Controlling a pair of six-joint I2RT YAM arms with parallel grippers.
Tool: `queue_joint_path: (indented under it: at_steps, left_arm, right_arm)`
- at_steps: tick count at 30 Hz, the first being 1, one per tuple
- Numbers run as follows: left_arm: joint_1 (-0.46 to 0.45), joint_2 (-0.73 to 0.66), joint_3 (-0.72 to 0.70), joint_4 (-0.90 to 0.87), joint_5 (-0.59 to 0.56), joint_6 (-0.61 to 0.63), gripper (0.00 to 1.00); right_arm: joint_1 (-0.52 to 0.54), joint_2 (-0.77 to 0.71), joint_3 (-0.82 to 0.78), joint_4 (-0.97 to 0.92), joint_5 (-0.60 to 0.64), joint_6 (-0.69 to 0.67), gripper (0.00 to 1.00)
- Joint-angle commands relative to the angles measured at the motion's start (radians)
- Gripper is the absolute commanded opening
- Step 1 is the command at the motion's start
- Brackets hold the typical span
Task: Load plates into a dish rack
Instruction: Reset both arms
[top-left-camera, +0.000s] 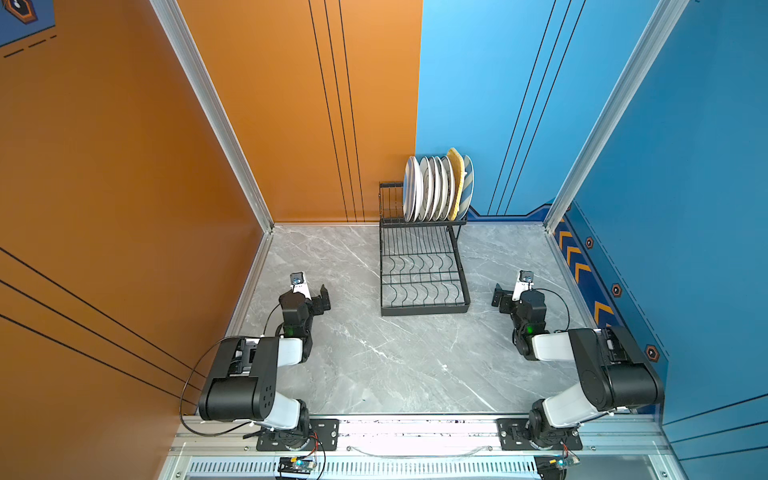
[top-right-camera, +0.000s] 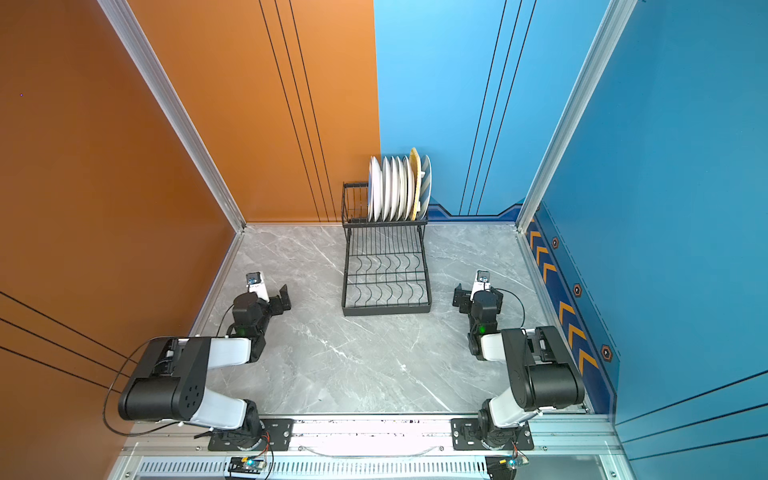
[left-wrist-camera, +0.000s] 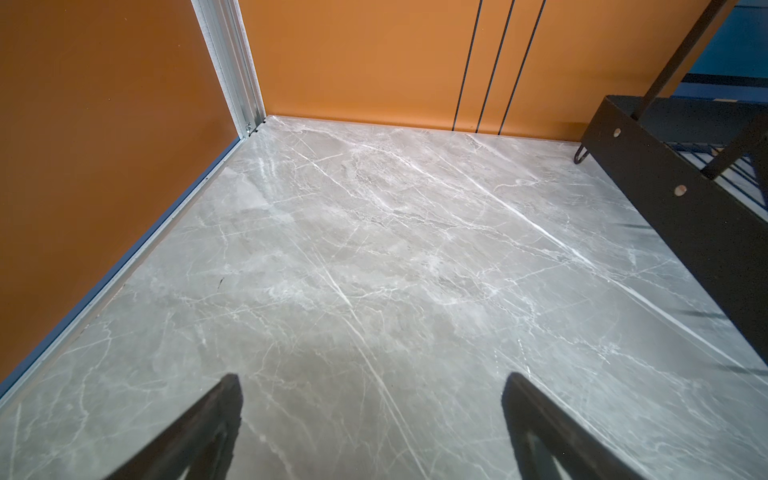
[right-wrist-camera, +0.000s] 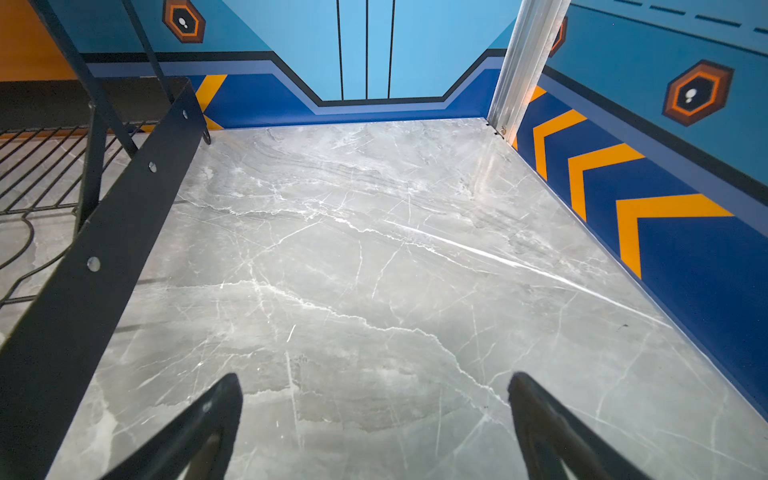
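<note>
- Plates (top-left-camera: 436, 189) (top-right-camera: 397, 189): on edge, tight row, upper tier of rack (top-left-camera: 424, 309) (top-right-camera: 386, 309).
- Row ends: striped plate (top-left-camera: 411, 191) at left end, another striped plate (top-left-camera: 468, 183) at right end; yellow plate (top-left-camera: 457, 183) just inside right end, taller than neighbours; white plates between.
- Rack: black wire, back middle of table (top-left-camera: 395, 365), rear against the seam of orange wall (top-left-camera: 291, 124) and blue wall (top-left-camera: 478, 104); side wall visible in both wrist views (left-wrist-camera: 681, 208) (right-wrist-camera: 104, 249).
- Left gripper (top-left-camera: 323, 296) (left-wrist-camera: 374, 399): jaws spread wide, holding nothing; low over table, beside rack's front left corner, apart from it.
- Right gripper (top-left-camera: 500, 296) (right-wrist-camera: 374, 399): jaws spread wide, holding nothing; low over table, beside rack's front right corner, apart from it.
- Table: grey marble pattern.
</note>
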Motion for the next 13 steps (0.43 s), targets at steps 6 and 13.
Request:
queue_joint_path:
  at_steps: [6,13]
  left_arm:
    - [-0.006,0.016,-0.017,0.059,-0.01,0.013,0.98]
    - [-0.006,0.016,-0.017,0.059,-0.01,0.013,0.98]
  right_arm:
    - [-0.006,0.003,0.002,0.014,-0.01,-0.009,1.0]
    - [-0.013,0.003,0.007,0.002,-0.025,-0.003,1.0]
